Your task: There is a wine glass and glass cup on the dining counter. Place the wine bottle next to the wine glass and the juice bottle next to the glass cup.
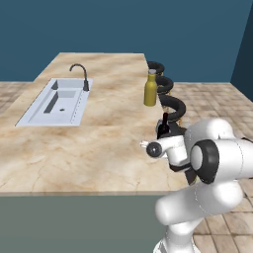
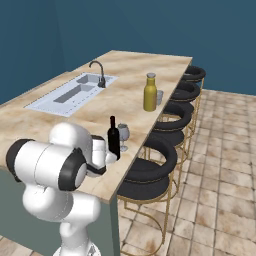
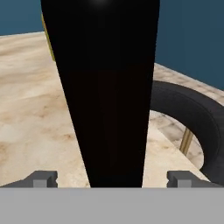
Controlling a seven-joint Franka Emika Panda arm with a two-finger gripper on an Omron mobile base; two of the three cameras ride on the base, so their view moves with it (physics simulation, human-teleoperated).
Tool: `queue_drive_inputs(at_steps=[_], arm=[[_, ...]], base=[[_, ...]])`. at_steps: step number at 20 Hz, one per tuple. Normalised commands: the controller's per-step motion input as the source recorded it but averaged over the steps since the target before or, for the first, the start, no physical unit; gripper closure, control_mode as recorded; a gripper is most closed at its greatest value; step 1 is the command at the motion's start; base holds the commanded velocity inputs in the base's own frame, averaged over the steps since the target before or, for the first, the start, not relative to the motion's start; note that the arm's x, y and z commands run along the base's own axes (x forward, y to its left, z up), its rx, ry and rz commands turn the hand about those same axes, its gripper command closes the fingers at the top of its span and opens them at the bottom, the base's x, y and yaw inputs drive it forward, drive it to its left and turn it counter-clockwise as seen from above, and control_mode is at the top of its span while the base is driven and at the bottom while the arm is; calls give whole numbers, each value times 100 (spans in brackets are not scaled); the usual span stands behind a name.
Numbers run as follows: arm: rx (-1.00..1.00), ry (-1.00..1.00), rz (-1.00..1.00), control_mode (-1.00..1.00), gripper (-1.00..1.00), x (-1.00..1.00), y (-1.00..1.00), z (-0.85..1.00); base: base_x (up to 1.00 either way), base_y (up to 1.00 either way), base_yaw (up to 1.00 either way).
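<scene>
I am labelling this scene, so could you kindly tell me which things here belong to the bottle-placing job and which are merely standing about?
Job:
slim near-black wine bottle
stemmed clear wine glass
stout yellow juice bottle
short translucent glass cup
beige marbled dining counter
open gripper

Bystanders:
pale inset sink
black faucet
black round stools

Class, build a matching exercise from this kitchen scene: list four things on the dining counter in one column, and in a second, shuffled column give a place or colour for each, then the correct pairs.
Column one:
1. wine bottle
2. juice bottle
3. wine glass
4. faucet

Column two:
A. black, at the pale sink
B. yellow, with a grey cap
C. clear and stemmed, beside the dark bottle
D. near-black, between the open fingers of the gripper

Pairs: 1-D, 2-B, 3-C, 4-A
</scene>
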Motion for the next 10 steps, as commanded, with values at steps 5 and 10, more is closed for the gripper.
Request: queue_drive_inputs(at_steps=[5, 10], arm=[[3, 0, -4, -100, -100, -13, 2, -3], [7, 0, -5, -100, -100, -25, 12, 0]], base=[[0, 0, 0], [0, 0, 0]])
